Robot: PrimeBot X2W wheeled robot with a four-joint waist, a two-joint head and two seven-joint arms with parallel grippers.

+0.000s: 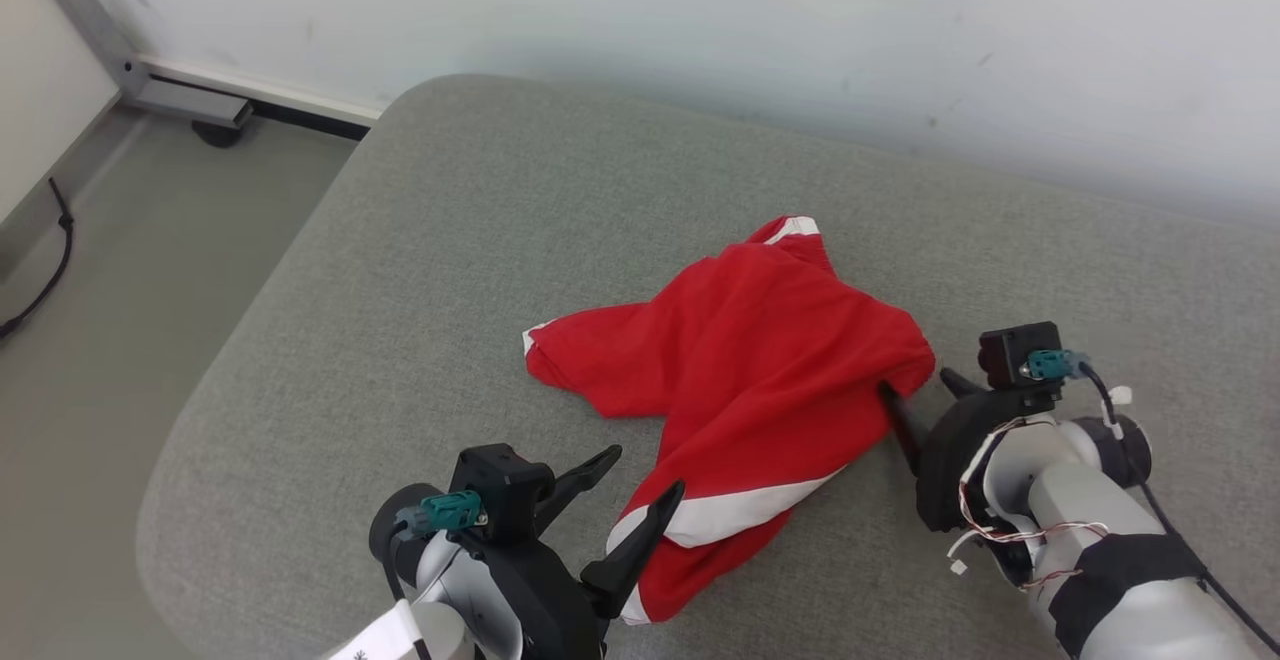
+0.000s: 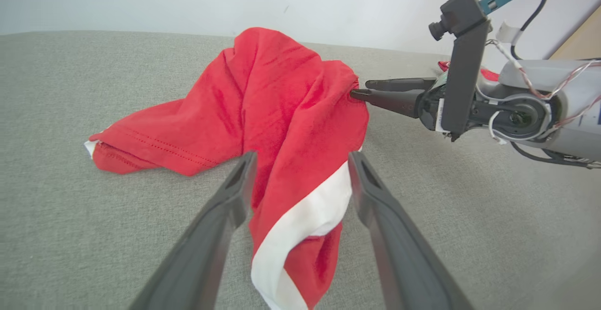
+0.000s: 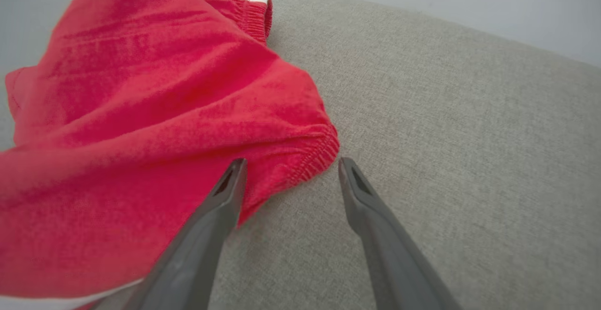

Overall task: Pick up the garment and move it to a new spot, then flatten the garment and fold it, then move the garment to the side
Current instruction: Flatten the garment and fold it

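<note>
The garment [image 1: 740, 380], seemingly soft and light, is lying crumpled; the left gripper [image 1: 645, 470] and right gripper [image 1: 915, 382] are gaping empty, the left hovering above its near hem, the right straddling its right waistband, likely holds.

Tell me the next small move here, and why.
Probably close only the right gripper. The left gripper hovers open above the striped end of the garment, the right gripper stands open around its elastic corner, and nothing is gripped yet.
</note>
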